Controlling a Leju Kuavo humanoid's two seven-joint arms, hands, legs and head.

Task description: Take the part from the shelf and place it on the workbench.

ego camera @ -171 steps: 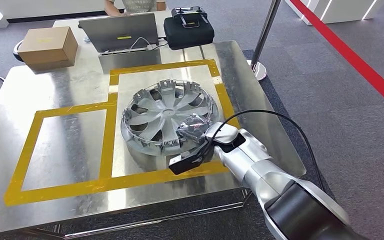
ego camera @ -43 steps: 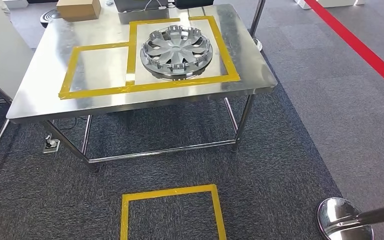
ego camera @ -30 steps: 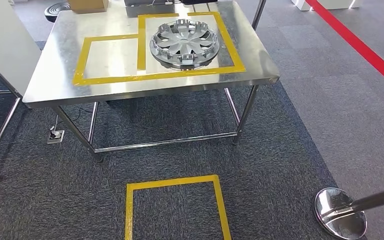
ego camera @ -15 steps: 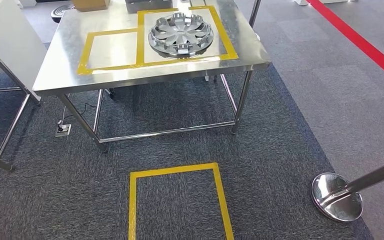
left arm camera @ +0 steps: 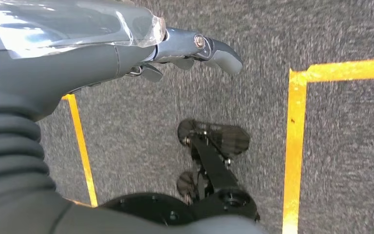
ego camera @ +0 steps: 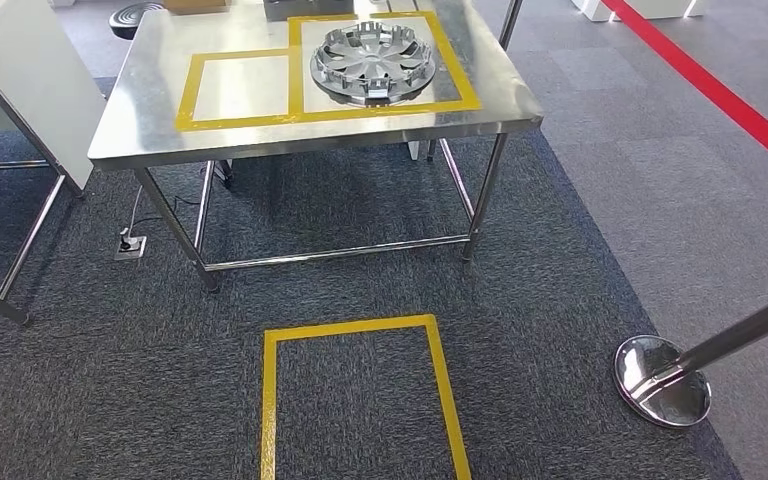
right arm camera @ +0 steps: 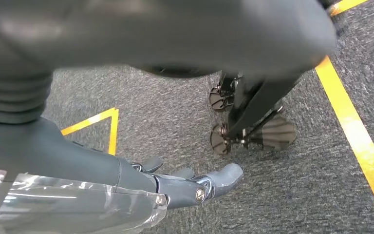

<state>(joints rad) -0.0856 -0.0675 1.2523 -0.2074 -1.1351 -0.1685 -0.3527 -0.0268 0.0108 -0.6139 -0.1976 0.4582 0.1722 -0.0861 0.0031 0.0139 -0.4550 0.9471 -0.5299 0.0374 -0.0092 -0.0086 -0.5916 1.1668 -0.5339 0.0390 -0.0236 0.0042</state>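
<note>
While no writing reads, the part (ego camera: 371, 60) lies on the workbench (ego camera: 150, 120).

hubcap on the steel workbench, seen from a distance

a silver hubcap (ego camera: 371, 62) lies flat on a stainless steel workbench (ego camera: 140, 120), inside the right-hand one of two adjoining yellow tape rectangles (ego camera: 192, 90) marked on the top; the left rectangle holds nothing. the bench stands on thin metal legs joined by a low crossbar over dark grey carpet. a yellow tape square (ego camera: 270, 400) is laid on the carpet near the bottom of the picture, well apart from the bench. a chrome stanchion base (ego camera: 662, 380) sits at the lower right with its pole leaning off the right edge. a red barrier belt (ego camera: 720, 95) runs diagonally at upper right. a white panel (ego camera: 40, 70) stands at the left.
</note>
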